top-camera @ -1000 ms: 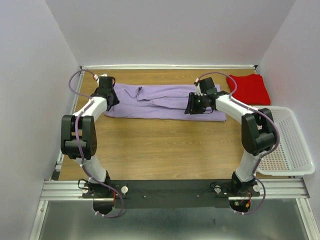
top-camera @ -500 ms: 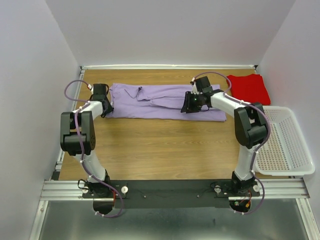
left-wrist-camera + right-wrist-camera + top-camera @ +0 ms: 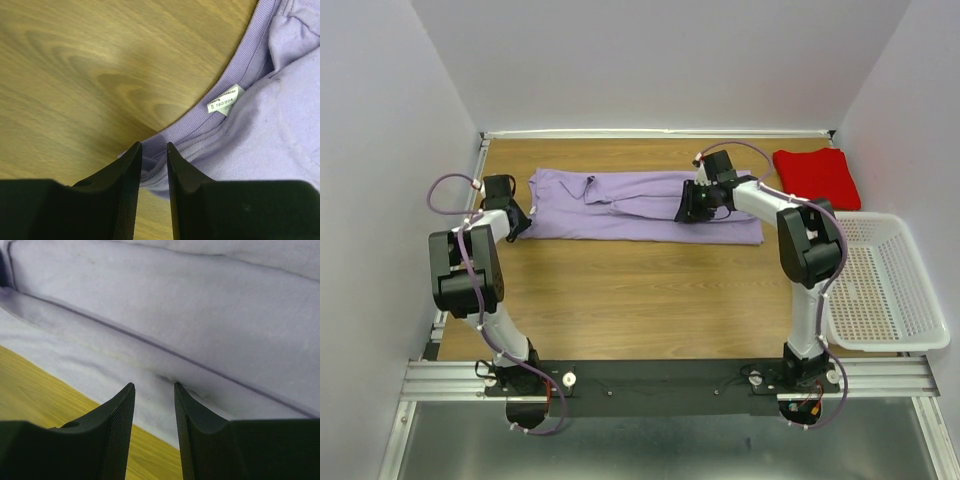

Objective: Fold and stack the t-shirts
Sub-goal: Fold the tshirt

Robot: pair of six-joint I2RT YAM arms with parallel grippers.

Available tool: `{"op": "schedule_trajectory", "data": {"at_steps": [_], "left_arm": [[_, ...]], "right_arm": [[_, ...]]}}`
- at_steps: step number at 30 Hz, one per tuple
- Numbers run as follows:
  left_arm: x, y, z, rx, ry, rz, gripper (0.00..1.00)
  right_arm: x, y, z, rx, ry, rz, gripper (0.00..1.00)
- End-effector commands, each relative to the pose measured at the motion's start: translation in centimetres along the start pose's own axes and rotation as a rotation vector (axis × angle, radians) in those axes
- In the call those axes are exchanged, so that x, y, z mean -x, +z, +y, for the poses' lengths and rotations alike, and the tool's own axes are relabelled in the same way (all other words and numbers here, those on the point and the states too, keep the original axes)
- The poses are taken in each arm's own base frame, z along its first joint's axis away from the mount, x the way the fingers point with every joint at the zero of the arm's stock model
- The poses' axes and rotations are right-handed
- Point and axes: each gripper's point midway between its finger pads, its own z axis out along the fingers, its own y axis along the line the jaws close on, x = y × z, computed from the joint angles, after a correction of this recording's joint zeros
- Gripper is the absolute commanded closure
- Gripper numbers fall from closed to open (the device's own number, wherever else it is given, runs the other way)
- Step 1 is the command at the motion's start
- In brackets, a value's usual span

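Purple shirt (image 3: 620, 222) lies as a long strip well left of the basket (image 3: 910, 300); red shirt (image 3: 817, 178) sits folded just behind the basket. Left gripper (image 3: 153, 159) is part open at the collar-end corner, right gripper (image 3: 154, 390) is part open over the fold right of mid-strip. Folding step; next probably needs both to lift together and fold crosswise.

bright, even overhead light, soft shadows on the bench (image 3: 640, 280), top view sharp, wrist views slightly blurred close up, jaws dark and underexposed in the foreground
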Motion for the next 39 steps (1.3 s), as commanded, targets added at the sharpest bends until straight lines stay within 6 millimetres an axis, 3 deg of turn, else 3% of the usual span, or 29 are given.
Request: {"op": "schedule_trajectory", "data": {"at_steps": [1,6,12,15,19,25,26,31,39], "left_arm": [[-1.7,-0.5,1.1,0.007,-0.012,0.059,0.65],[-1.1,-0.9,1.0,-0.001,0.001,0.045,0.64],[2.2,-3.5,2.5,0.085,-0.018,-0.072,0.56],[4.2,-5.8,2.2,0.078,-0.033,-0.149,0.44],[5.2,-7.8,1.4,0.032,-0.030,-0.193,0.31],[3.5,-10.5,-2.4,-0.091,0.043,-0.206,0.30],[2.6,-11.4,-3.9,-0.133,0.073,-0.214,0.31],[0.3,-13.7,-6.7,-0.211,0.172,-0.234,0.31],[-0.5,-14.7,-5.8,-0.209,0.240,-0.268,0.31]], "right_arm": [[0.5,1.2,-0.2,-0.008,-0.025,-0.003,0.56],[0.7,1.1,-0.6,-0.030,-0.040,-0.017,0.56],[2.1,-0.8,-1.9,-0.145,-0.157,-0.087,0.49],[2.3,-1.5,-0.3,-0.168,-0.300,-0.107,0.40],[2.3,-1.8,1.9,-0.205,-0.494,-0.123,0.30],[1.5,-0.2,3.8,-0.260,-0.668,-0.107,0.21],[2.0,0.1,4.1,-0.289,-0.711,-0.117,0.20],[2.2,1.8,4.6,-0.329,-0.772,-0.111,0.19],[3.8,3.0,3.1,-0.439,-0.811,-0.119,0.19]]}}
